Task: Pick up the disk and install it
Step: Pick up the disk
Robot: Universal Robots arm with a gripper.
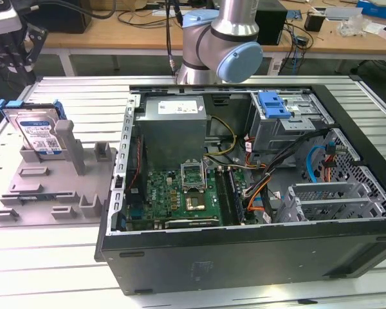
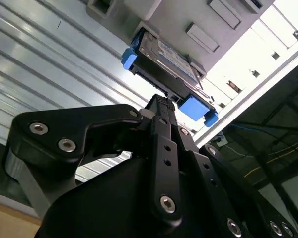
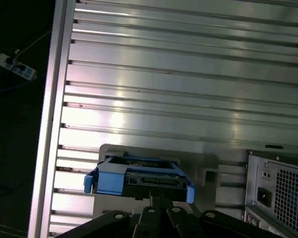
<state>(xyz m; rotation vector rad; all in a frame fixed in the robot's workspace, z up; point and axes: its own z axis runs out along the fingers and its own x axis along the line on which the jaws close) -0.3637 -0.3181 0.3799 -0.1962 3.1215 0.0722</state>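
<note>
The disk is a silver hard drive with a blue-and-white label in a blue carrier. It stands tilted in a grey holder at the exterior view's left, leaning toward a grey post. My gripper hangs above and behind it, apart from it, with nothing held. In both wrist views the disk lies just beyond the fingertips. The gripper has its black fingers drawn together to a narrow tip.
An open computer case lies on the slatted metal table, with a motherboard, a power supply, cables and a grey drive cage topped by a blue bracket. The arm's base stands behind the case.
</note>
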